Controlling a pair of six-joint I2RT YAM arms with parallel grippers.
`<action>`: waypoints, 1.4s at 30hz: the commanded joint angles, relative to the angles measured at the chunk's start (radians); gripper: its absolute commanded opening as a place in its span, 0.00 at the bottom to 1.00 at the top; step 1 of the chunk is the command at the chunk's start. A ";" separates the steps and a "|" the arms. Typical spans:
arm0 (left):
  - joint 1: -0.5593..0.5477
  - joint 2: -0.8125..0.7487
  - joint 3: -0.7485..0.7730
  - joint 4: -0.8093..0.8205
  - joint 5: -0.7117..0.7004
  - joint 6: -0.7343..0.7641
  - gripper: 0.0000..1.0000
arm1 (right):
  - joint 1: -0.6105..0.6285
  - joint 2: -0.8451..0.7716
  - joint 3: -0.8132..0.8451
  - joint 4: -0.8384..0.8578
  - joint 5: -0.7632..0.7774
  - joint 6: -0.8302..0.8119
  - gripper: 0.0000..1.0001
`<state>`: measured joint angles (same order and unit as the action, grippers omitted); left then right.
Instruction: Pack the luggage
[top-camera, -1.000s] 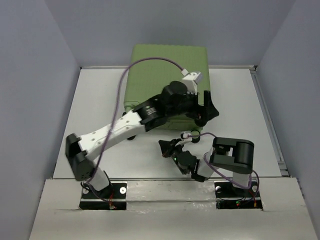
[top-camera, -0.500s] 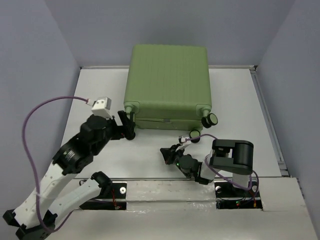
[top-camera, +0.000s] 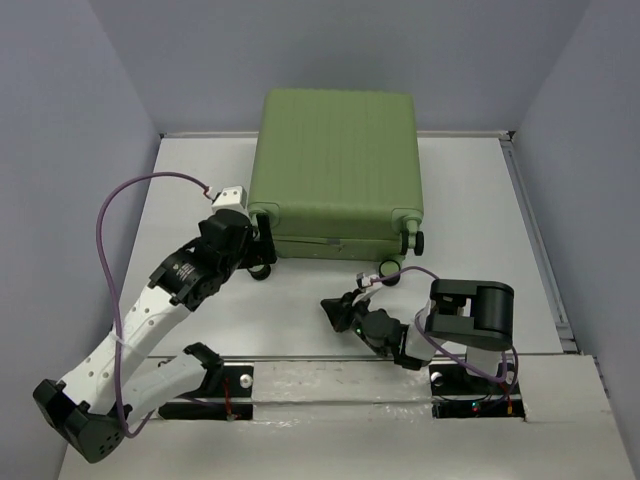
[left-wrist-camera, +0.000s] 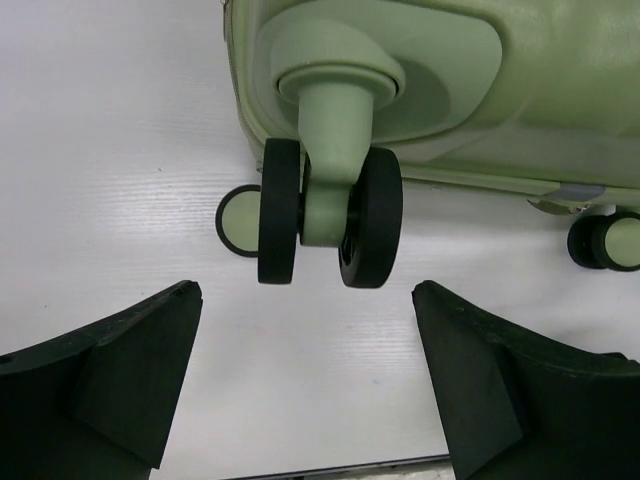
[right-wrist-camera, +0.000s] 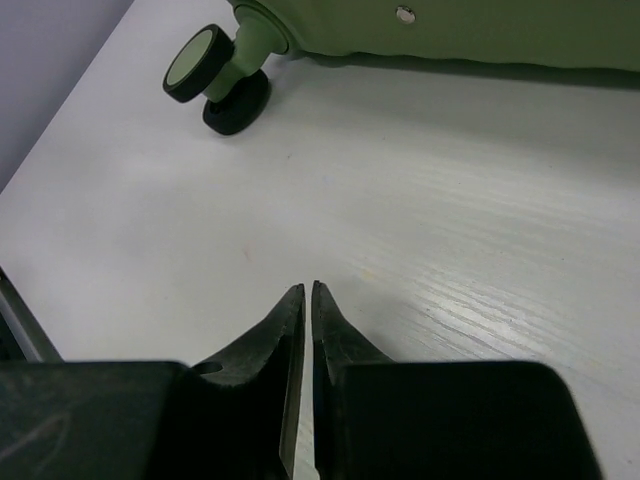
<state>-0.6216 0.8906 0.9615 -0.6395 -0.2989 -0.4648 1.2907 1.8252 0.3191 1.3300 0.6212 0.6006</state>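
Left gripper (left-wrist-camera: 305, 298), jaws spread wide, faced the near-left caster (left-wrist-camera: 330, 215) of the luggage (top-camera: 335, 165), centred just beyond its fingertips; right gripper (right-wrist-camera: 306, 292), closed and empty, lay farther off.

My top camera hangs above and behind the arm bases and looks down on the whole bench (top-camera: 480, 220), with the luggage (top-camera: 335, 160) at the far side. The left wrist camera sits low and very near, facing the luggage's wheel side and one double wheel (left-wrist-camera: 280, 215), with the left gripper (left-wrist-camera: 307, 295) at its lower corners. The right wrist camera looks low along the bench, over the right gripper (right-wrist-camera: 305, 292), to the luggage's near edge. All three views share this edge.
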 joint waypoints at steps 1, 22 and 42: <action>0.023 0.021 0.019 0.093 -0.029 0.048 0.99 | 0.001 -0.021 -0.006 0.385 -0.014 -0.036 0.13; 0.052 0.070 -0.012 0.230 0.076 0.077 0.06 | -0.008 -0.400 0.132 -0.427 0.112 -0.079 0.67; 0.077 -0.030 -0.153 0.477 0.409 -0.043 0.06 | -0.247 -0.426 0.380 -1.101 -0.009 0.007 0.67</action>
<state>-0.5232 0.8791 0.8131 -0.3218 -0.0483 -0.5068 1.0649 1.3540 0.6289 0.2501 0.6292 0.6308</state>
